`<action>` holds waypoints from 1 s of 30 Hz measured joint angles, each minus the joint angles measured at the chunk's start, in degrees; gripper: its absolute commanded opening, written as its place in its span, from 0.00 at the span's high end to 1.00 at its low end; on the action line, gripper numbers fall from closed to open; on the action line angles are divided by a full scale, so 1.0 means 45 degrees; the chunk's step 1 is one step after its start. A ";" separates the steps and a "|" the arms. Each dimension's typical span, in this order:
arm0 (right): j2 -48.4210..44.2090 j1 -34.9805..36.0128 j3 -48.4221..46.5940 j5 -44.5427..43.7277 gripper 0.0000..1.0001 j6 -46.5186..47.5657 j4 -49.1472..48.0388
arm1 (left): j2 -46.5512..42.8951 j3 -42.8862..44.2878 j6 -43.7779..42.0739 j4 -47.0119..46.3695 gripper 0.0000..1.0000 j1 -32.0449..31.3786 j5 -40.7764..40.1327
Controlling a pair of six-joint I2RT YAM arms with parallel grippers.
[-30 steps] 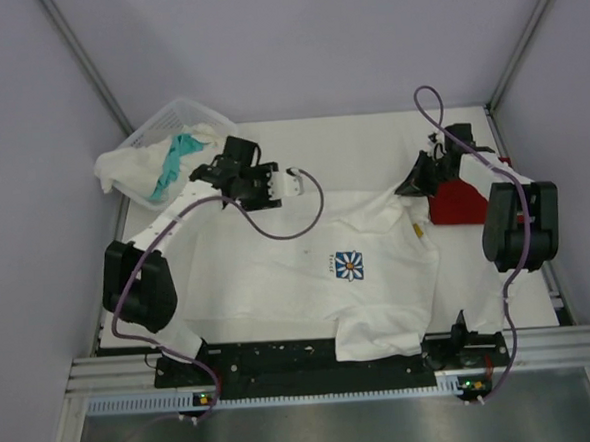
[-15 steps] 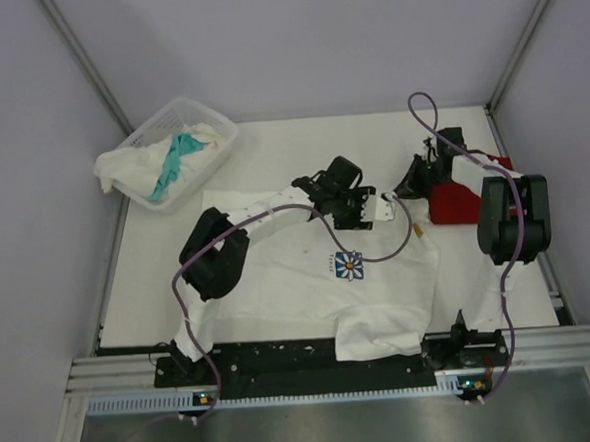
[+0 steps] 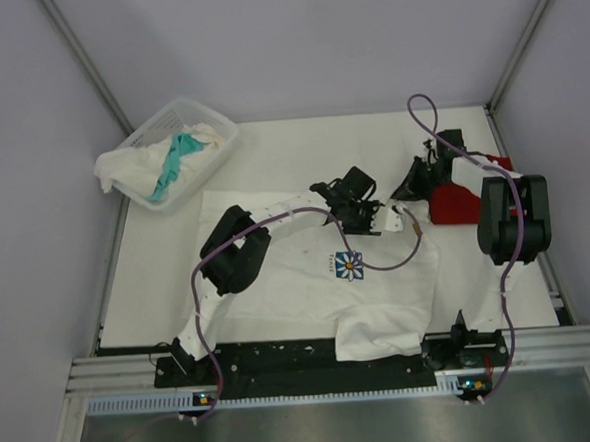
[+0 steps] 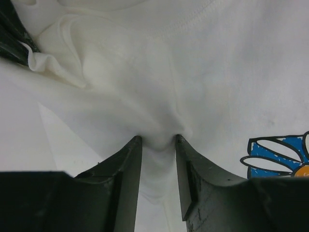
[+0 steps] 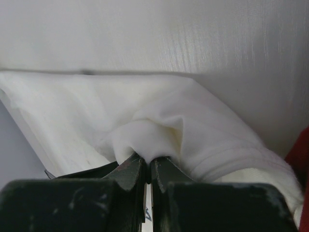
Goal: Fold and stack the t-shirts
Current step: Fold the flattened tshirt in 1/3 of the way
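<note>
Both grippers (image 4: 157, 140) (image 5: 148, 162) half-buried in white t-shirt (image 3: 278, 272)

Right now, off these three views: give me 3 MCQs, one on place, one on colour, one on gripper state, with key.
1. Where is the basket?
A. far left of the table
B. near right
C. centre

2. What colour is the folded shirt by the right arm?
A. teal
B. red
C. yellow

3. How does the right gripper stand?
A. wide open
B. shut on a fold of the white shirt
C. holding the basket

Key:
1 A, the top view shows it at the far left corner.
2 B, it reads red beside the white shirt.
3 B, the right wrist view shows cloth pinched between closed fingers.
</note>
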State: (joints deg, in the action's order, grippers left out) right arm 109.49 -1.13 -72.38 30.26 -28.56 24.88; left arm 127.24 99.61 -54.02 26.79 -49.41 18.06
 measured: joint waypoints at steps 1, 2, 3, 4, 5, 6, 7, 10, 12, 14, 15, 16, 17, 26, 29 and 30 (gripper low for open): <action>0.0000 0.0000 0.0005 0.0000 1.00 0.0000 0.0000 | 0.0010 0.0005 -0.0024 0.0083 0.66 -0.0005 -0.0010; -0.0015 0.0000 0.0005 0.0000 1.00 0.0000 -0.0005 | 0.0015 0.0005 -0.0039 0.0165 0.68 -0.0005 -0.0015; -0.0044 0.0000 0.0019 0.0000 1.00 0.0005 -0.0005 | 0.0015 0.0005 -0.0053 0.0267 0.71 -0.0005 -0.0005; -0.0092 0.0000 0.0063 0.0000 1.00 0.0005 -0.0010 | 0.0015 0.0005 -0.0083 0.0340 0.73 -0.0005 0.0010; -0.0165 0.0000 0.0117 -0.0005 1.00 0.0010 0.0000 | 0.0015 0.0005 -0.0136 0.0413 0.76 -0.0010 0.0019; -0.0233 0.0000 0.0180 -0.0010 1.00 0.0019 0.0000 | 0.0015 0.0005 -0.0170 0.0476 0.82 -0.0010 0.0024; -0.0301 0.0000 0.0238 -0.0010 1.00 0.0034 -0.0015 | 0.0015 0.0005 -0.0199 0.0534 0.92 -0.0010 0.0029; -0.0515 0.0000 0.0413 -0.0029 1.00 0.0092 -0.0010 | 0.0015 0.0005 -0.0311 0.0748 1.00 -0.0015 0.0058; -0.0631 0.0000 0.0505 -0.0044 1.00 0.0097 -0.0005 | 0.0015 0.0005 -0.0355 0.0840 1.00 -0.0049 0.0068; -0.0753 0.0005 0.0597 -0.0044 1.00 0.0102 0.0010 | 0.0015 0.0010 -0.0306 0.0865 1.00 -0.0087 0.0058; -0.0840 0.0010 0.0665 -0.0044 1.00 0.0102 0.0015 | 0.0015 0.0010 -0.0282 0.0889 0.98 -0.0102 0.0053; -0.0937 0.0015 0.0714 -0.0044 1.00 0.0102 0.0019 | 0.0015 0.0015 -0.0257 0.0933 0.81 -0.0117 0.0039; -0.1088 0.0029 0.0777 -0.0049 1.00 0.0102 0.0068 | 0.0015 0.0039 -0.0248 0.1001 0.73 -0.0126 0.0044; -0.1389 0.0058 0.0782 -0.0053 1.00 0.0102 0.0087 | 0.0321 0.1583 0.0466 0.1953 0.61 -0.0622 0.0452; -0.1545 0.0058 0.0840 -0.0053 1.00 0.0102 0.0102 | 0.0840 0.2710 0.0753 0.1967 0.62 -0.0661 0.0418; -0.1617 0.0058 0.0869 -0.0058 1.00 0.0107 0.0102 | 0.0933 0.2788 0.0782 0.1948 0.63 -0.0627 0.0379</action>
State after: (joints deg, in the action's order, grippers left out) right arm 102.21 -0.86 -68.47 30.00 -28.08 25.34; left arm 131.44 112.16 -50.50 35.55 -52.23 19.77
